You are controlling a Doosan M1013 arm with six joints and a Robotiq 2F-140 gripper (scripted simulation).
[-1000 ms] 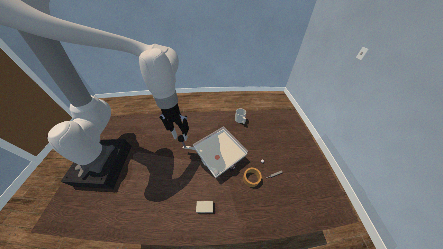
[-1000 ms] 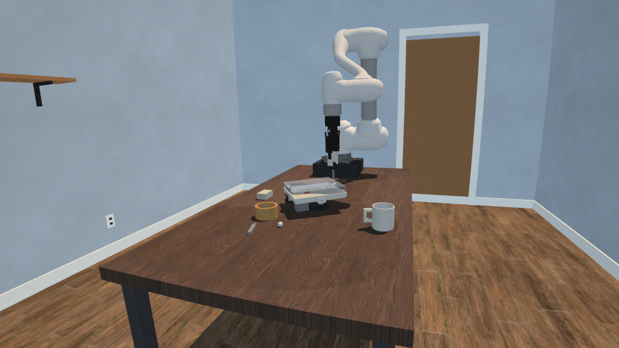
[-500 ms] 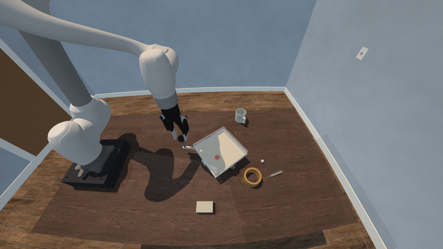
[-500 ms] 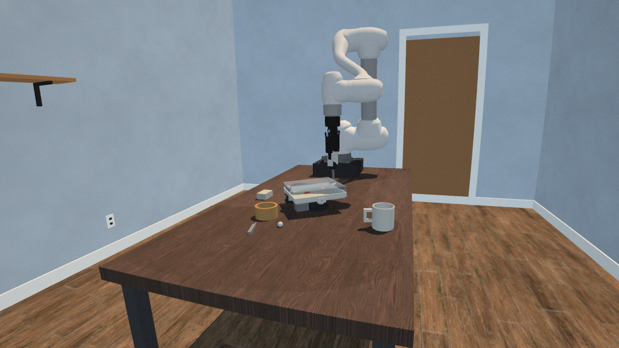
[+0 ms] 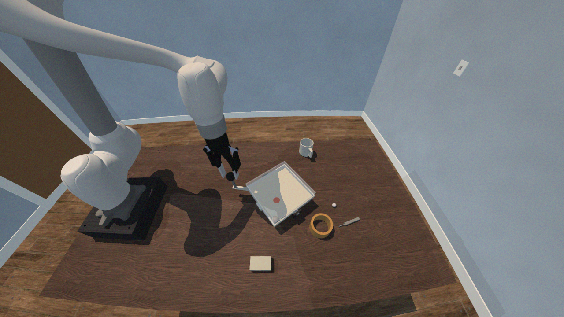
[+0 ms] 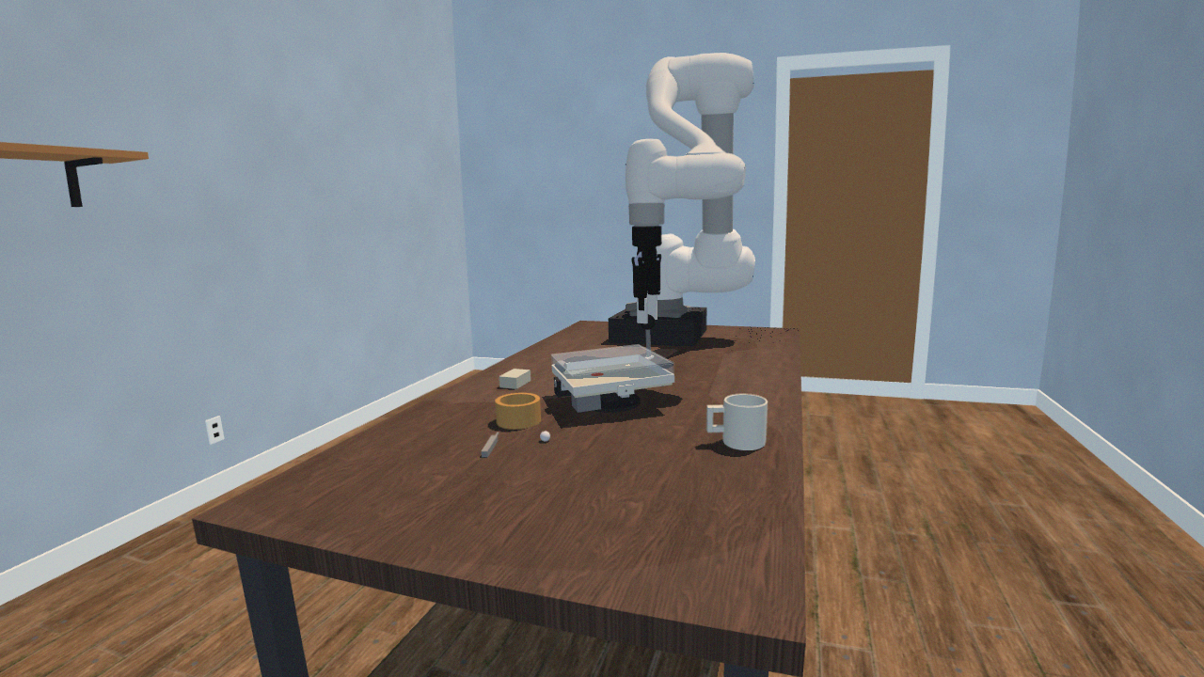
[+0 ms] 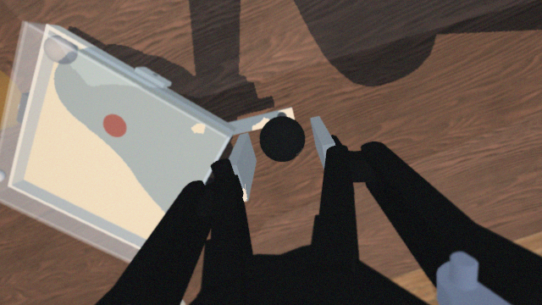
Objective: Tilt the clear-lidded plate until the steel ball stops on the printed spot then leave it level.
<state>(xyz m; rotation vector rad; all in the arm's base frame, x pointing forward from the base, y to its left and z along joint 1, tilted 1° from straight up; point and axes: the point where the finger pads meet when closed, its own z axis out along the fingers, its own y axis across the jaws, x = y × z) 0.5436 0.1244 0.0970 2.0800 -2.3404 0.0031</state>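
Observation:
The clear-lidded plate [image 5: 280, 193] sits on its stand in the middle of the table, and also shows in the exterior view [image 6: 611, 368] and the wrist view [image 7: 114, 140]. The red printed spot [image 5: 276, 200] [image 7: 114, 125] is near the plate's middle. The steel ball [image 5: 274, 218] [image 7: 60, 49] rests in a corner, away from the spot. A tab with a black knob [image 5: 230, 177] [image 7: 282, 139] sticks out from the plate's corner nearest the arm. My gripper [image 5: 232, 173] [image 7: 282, 140] points down with a finger on either side of the knob and a gap on each side; it is open.
A white mug [image 5: 306, 147], an orange tape ring [image 5: 321, 225], a small white ball [image 5: 334, 204], a grey stick [image 5: 350, 222] and a beige block [image 5: 260, 263] lie on the table, all apart from the plate. The arm's black base [image 5: 122, 208] is at the left.

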